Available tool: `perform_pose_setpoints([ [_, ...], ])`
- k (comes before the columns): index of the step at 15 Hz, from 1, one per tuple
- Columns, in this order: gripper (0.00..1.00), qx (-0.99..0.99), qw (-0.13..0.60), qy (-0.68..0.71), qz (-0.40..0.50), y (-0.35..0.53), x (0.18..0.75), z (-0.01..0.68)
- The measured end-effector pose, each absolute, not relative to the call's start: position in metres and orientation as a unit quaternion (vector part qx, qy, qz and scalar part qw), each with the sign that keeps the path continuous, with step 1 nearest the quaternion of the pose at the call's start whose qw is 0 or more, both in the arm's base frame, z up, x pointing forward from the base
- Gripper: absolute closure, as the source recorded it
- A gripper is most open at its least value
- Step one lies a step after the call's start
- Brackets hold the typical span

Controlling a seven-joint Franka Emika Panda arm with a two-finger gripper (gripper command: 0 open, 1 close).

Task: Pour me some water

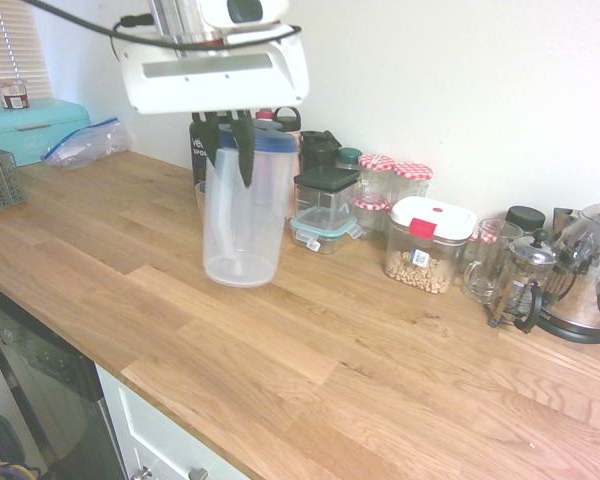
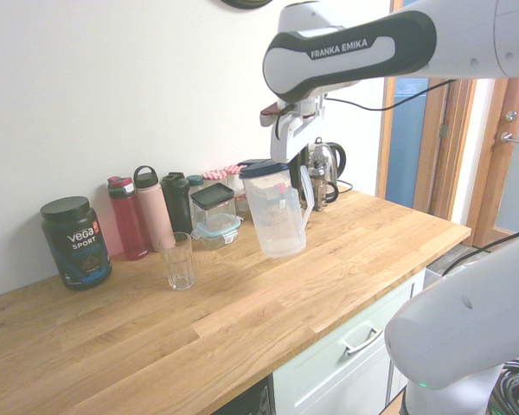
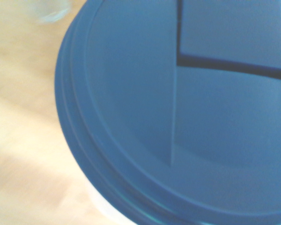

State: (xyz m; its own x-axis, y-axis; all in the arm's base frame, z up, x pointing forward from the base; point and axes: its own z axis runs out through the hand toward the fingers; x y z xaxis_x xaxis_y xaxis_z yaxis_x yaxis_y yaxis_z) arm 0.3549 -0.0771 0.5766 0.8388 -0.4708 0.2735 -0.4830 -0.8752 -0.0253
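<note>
1. Far left, first exterior view: turquoise box (image 1: 30, 130), with a clear plastic bag (image 1: 88, 145) beside it.
2. Left of centre: clear pitcher (image 1: 245, 225), blue lid (image 1: 265, 139) fitted, upright above the wooden counter (image 1: 210, 350). Claw (image 1: 228, 165) closed on the pitcher's handle (image 2: 308, 197).
3. Right of pitcher: white-lidded container (image 1: 428, 245) holding nuts or beans.
4. Far right: French press (image 1: 525, 275) beside steel kettle (image 1: 585, 265).

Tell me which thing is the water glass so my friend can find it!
On the wooden counter, find the black Vega Sport tub. Right beside it, nearer the counter's front edge, stands the glass. It's a clear, empty tumbler with no lid, unlike the bottles behind it.
</note>
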Motion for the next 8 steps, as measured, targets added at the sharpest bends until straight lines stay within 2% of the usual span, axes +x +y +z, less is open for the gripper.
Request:
perform_pose_setpoints([
  [8, 1.00, 0.882, 0.017, -0.408, 0.236, -0.170, 0.335, 0.514],
])
